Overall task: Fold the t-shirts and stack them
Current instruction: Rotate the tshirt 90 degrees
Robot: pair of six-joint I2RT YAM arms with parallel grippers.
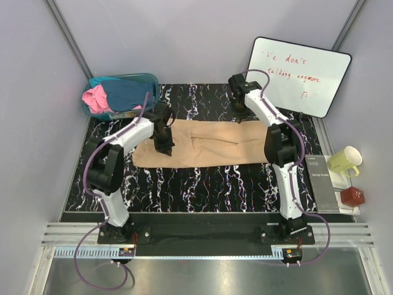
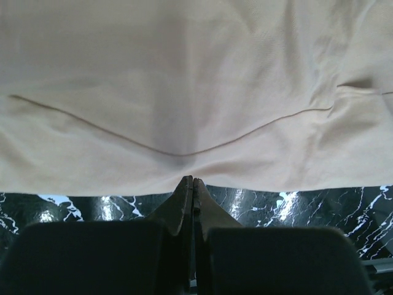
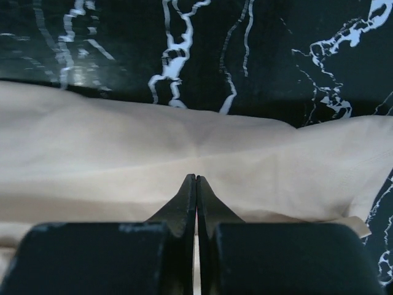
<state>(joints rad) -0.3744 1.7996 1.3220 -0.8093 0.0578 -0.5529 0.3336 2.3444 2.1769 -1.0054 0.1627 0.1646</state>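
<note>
A light tan t-shirt [image 1: 209,147] lies folded lengthwise into a long band across the black marbled table [image 1: 184,190]. My left gripper [image 1: 164,146] is down over its left part. In the left wrist view the jaws [image 2: 193,179] are shut, just above the near hem of the tan cloth [image 2: 184,92]. My right gripper [image 1: 241,114] is at the shirt's far edge, right of the middle. Its jaws [image 3: 196,177] are shut just above the tan cloth [image 3: 153,153]. A pink t-shirt [image 1: 96,98] and a dark teal t-shirt [image 1: 126,92] lie bunched in the tub.
The see-through teal tub [image 1: 150,77] stands at the back left corner. A whiteboard [image 1: 301,74] leans at the back right. Along the right edge are a yellow-green mug [image 1: 344,161], a grey box [image 1: 320,178] and a small red object [image 1: 352,196].
</note>
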